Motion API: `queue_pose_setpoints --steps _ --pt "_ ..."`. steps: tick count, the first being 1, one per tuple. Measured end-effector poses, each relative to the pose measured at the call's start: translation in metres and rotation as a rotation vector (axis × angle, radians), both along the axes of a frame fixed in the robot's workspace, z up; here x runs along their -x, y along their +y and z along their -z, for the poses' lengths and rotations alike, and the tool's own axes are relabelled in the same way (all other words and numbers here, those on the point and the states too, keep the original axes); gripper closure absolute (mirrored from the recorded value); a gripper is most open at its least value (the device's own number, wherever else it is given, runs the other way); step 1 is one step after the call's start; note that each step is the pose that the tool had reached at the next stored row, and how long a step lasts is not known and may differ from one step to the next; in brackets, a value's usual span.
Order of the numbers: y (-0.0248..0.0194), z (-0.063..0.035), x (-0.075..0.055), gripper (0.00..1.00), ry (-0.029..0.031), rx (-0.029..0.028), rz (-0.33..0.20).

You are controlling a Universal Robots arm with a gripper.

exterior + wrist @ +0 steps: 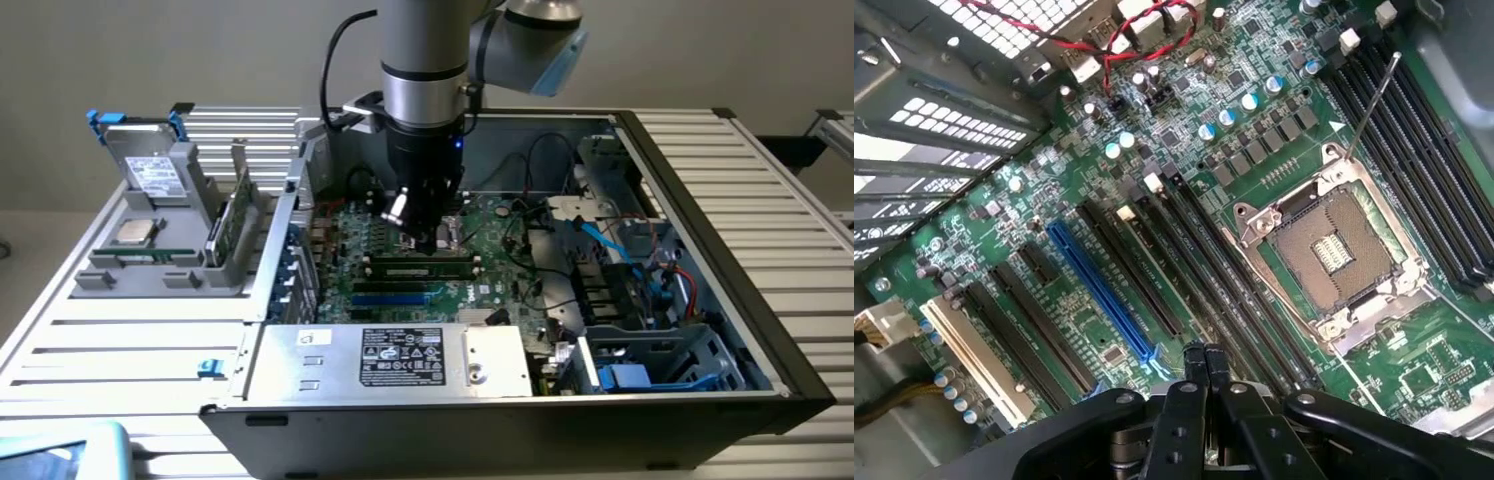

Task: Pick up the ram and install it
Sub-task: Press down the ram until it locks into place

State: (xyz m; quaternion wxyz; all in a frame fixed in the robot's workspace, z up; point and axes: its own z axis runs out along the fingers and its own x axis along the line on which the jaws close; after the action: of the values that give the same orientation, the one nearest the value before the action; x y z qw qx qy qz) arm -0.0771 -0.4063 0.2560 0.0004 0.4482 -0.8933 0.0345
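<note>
Jaws shut above motherboard (pixel 1104 250) slots

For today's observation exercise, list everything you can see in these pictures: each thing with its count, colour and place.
Computer case: one, dark, open, on the slatted table.
Motherboard: one, green, inside the case.
Ram: one green stick, lying along the slots on the motherboard, below the gripper.
Processor socket: one, silver, empty.
Power supply: one, silver, front of case.
Parts holder: one, grey, at the exterior view's left.
Gripper: one, black, shut, over the motherboard.
</note>
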Motion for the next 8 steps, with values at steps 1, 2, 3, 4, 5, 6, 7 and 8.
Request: queue_pose_setpoints --steps 1,2,3,4,5,6,7,8 --pt "0.0000 0.0000 0.0000 0.89 0.0000 0.0000 0.015" --pt "0.0000 0.0000 0.0000 0.89 0.0000 0.0001 0.031" --pt "0.0000 0.0000 0.0000 0.89 0.0000 0.0000 0.045" --pt "0.0000 0.0000 0.0000 0.89 0.0000 0.0000 0.060" --pt "0.0000 0.0000 0.0000 0.89 0.0000 0.0001 0.074" --pt "0.0000 0.0000 0.0000 0.89 0.0000 0.0001 0.089" --pt "0.0000 0.0000 0.0000 0.89 0.0000 0.0000 0.103" --pt "0.0000 0.0000 0.0000 0.89 0.0000 0.0000 0.119"
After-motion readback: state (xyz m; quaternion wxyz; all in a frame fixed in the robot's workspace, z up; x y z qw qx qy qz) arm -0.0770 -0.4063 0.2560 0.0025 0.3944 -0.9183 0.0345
